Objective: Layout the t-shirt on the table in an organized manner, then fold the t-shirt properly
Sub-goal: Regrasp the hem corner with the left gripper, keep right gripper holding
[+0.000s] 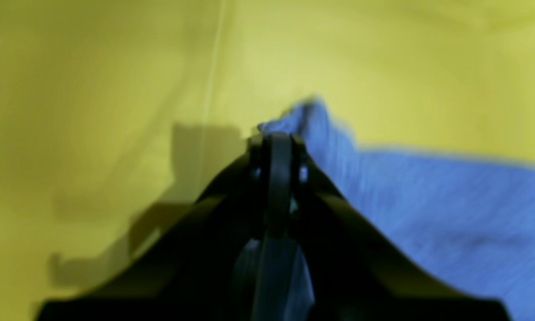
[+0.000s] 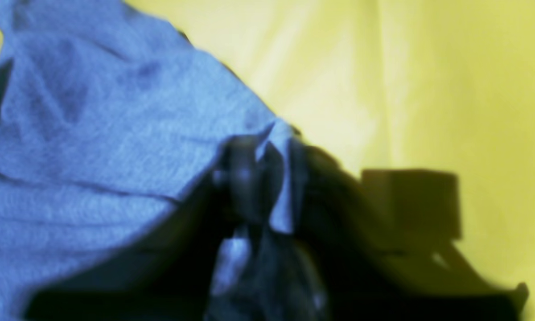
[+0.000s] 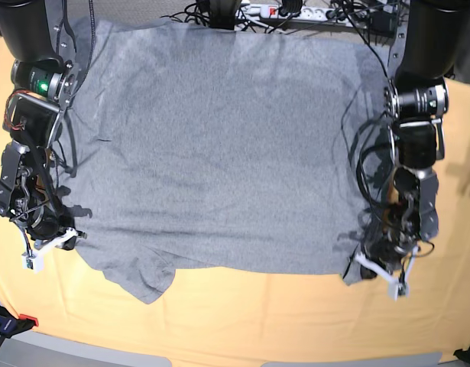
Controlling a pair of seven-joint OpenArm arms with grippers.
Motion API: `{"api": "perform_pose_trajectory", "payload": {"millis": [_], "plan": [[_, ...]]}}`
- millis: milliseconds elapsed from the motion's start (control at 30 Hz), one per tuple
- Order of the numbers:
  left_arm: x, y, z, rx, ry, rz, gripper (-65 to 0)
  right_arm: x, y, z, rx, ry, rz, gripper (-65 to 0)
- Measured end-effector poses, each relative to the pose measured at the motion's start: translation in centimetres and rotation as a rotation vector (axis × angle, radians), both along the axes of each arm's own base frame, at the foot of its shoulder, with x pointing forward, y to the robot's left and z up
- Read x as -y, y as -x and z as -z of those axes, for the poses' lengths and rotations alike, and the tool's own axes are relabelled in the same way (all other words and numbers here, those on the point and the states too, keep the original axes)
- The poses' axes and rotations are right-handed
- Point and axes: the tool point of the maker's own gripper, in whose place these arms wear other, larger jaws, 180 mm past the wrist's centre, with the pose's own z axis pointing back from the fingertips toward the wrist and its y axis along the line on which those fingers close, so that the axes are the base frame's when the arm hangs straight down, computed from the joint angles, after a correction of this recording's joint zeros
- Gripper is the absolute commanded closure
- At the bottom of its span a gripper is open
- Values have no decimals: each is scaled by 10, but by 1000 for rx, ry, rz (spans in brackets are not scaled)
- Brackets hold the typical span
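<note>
light: bright, even | wrist views: blurred, soft focus | shadows: dark, table (image 1: 93, 133)

One grey t-shirt (image 3: 219, 145) lies on one table (image 3: 257, 321) covered in yellow-orange cloth, flanked by two robot arms: one at the left (image 3: 414, 145), one at the right (image 3: 32, 138).

Both wrist views are blurred, and the t-shirt (image 3: 219, 145) ends just below the base view's top edge
</note>
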Motion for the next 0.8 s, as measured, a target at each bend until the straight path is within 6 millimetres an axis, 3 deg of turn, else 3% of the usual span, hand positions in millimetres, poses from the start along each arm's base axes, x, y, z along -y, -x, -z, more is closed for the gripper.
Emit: {"api": "perform_pose_trajectory", "payload": {"millis": [100, 233, 267, 333, 400, 467, 533, 633, 733, 800], "plan": [[1, -14, -28, 54, 3, 17, 0, 2, -3, -4, 8, 13, 1, 0], [-1, -20, -42, 78, -4, 13, 0, 5, -11, -15, 19, 46, -3, 0], [-1, -20, -42, 78, -3, 13, 0, 6, -13, -18, 24, 53, -3, -34], [-1, -18, -38, 71, -3, 13, 0, 8, -14, -20, 25, 62, 2, -163], [-1, -13, -28, 52, -4, 12, 0, 17, -12, -17, 11, 63, 63, -125], [-1, -7, -15, 29, -4, 13, 0, 24, -10, -14, -4, 78, 97, 0], [-2, -2, -5, 8, -7, 13, 0, 25, -9, -15, -5, 85, 100, 0], [-2, 0, -3, 5, -7, 13, 0, 13, -12, -17, 10, 80, 19, 0], [-2, -1, -5, 9, -7, 12, 0, 8, -13, -18, 23, 51, 15, -231], [-2, -1, -4, 5, -7, 13, 0, 12, -11, -16, 16, 49, 38, -323]]}}
